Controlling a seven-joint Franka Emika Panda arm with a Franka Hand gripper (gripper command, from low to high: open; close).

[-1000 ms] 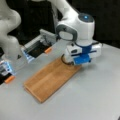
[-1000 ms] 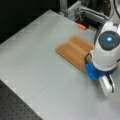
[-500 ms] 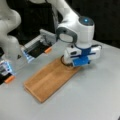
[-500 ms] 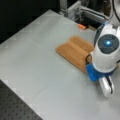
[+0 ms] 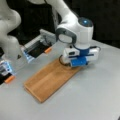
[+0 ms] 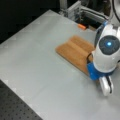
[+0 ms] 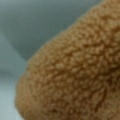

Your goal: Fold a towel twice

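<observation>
Towel (image 5: pixel 50 80) flat on table (image 5: pixel 100 95), a long strip suggesting one fold made; gripper (image 5: pixel 75 65) low over its far end, finger spread hidden, cannot tell.

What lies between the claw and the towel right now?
Nothing shows between them. In a front view the claw sits low at the towel end toward that view's right, and the wrist view is filled by towel pile.

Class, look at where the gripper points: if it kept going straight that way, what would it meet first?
Most likely the towel: the gripper points down at its end, and the wrist view is filled with terry. The table lies beneath.
</observation>
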